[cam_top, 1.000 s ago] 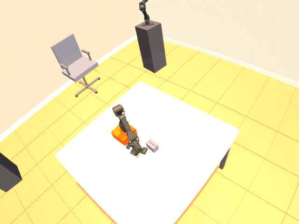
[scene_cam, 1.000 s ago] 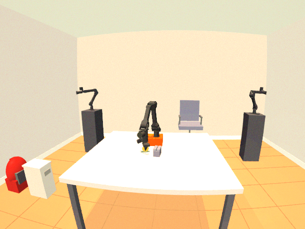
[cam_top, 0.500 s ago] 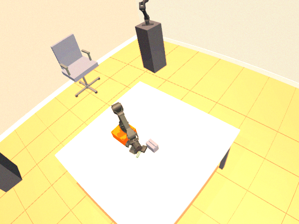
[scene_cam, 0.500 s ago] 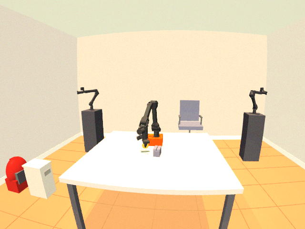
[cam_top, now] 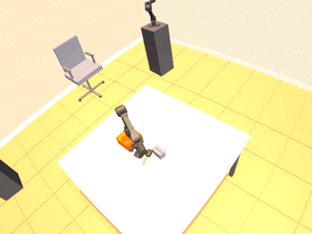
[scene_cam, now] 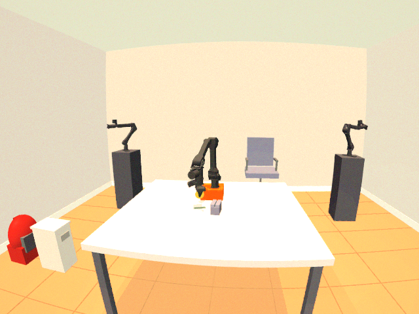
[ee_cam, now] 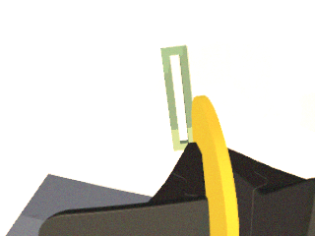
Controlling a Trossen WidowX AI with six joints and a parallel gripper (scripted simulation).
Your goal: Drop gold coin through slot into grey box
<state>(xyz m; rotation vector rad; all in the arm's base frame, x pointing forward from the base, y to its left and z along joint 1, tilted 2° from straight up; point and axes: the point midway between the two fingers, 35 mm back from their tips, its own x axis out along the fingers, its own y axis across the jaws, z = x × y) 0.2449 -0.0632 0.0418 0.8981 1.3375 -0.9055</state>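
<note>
1. We have the gripper (cam_top: 144, 154) (scene_cam: 200, 193) (ee_cam: 199, 150) nearly closed, its fingers pinching the gold coin from both faces.
2. We see the coin (scene_cam: 201, 195) (ee_cam: 217, 167) on edge between the fingertips, lifted out of its holder; in the top view we cannot make it out.
3. Below the gripper, we find the green holder (cam_top: 145, 160) (scene_cam: 199, 207) (ee_cam: 169, 93) lying on the table, its long narrow opening showing in the wrist view.
4. Beside the gripper and lower than it, we see the grey box (cam_top: 161, 155) (scene_cam: 215, 209) (ee_cam: 74, 202), upright, its slot running across the top. The coin is outside the box and apart from it.
5. Behind the gripper, toward the arm's foot, we have an orange block (cam_top: 123, 144) (scene_cam: 212, 193).
6. Underneath all these, we see the white table (cam_top: 176, 176) (scene_cam: 203, 236) (ee_cam: 74, 74).
7. Well apart from the gripper, past the table, we see a grey office chair (cam_top: 83, 70) (scene_cam: 260, 152).
</note>
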